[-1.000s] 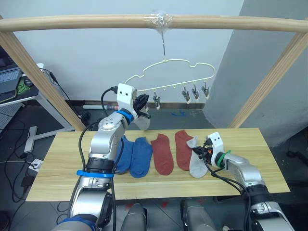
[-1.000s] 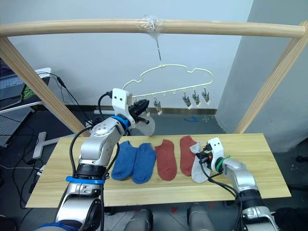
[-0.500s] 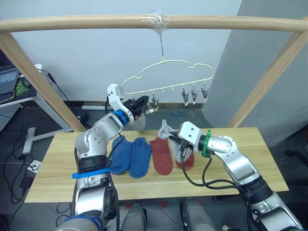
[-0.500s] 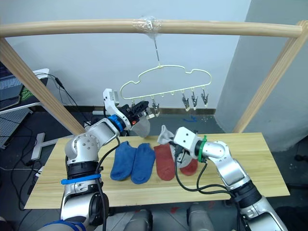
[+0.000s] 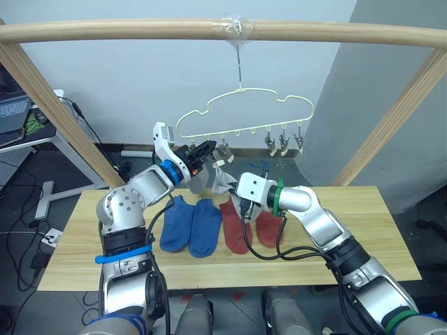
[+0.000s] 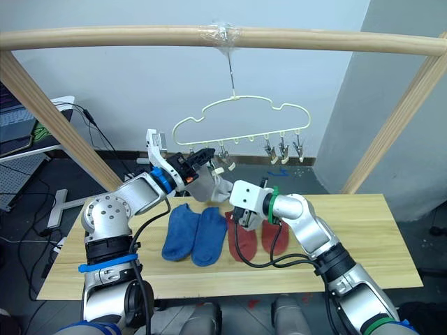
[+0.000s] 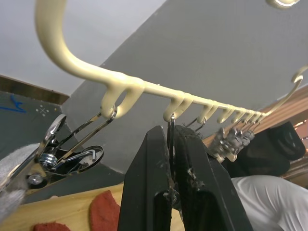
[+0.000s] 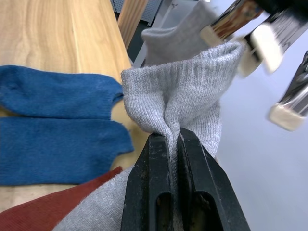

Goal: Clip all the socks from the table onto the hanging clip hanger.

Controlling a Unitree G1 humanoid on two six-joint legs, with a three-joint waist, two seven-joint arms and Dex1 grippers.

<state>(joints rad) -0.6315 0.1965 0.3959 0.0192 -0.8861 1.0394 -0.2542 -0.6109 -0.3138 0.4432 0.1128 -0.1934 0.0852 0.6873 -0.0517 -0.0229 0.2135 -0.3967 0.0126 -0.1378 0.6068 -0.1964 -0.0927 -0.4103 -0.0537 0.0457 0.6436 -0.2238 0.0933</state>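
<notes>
Right arm has swung across from the table's right end, carrying a grey sock (image 8: 185, 96) up toward the hanger. Left to right: four socks lie flat on the table (image 5: 391, 230), two blue socks (image 5: 190, 225) and two red socks (image 5: 246, 222). Above them the right gripper (image 8: 173, 144) is pinched tight on the grey sock's cuff, cuff edge pointing up at the clips. Just beyond and left of it, the left gripper (image 7: 172, 144) is squeezed on the second clip (image 7: 170, 126) of the hanger (image 5: 241, 108). First clip already holds another grey sock (image 5: 200, 179). Cuff sits just below-right of the pinched clip; right arm is the feeder.
</notes>
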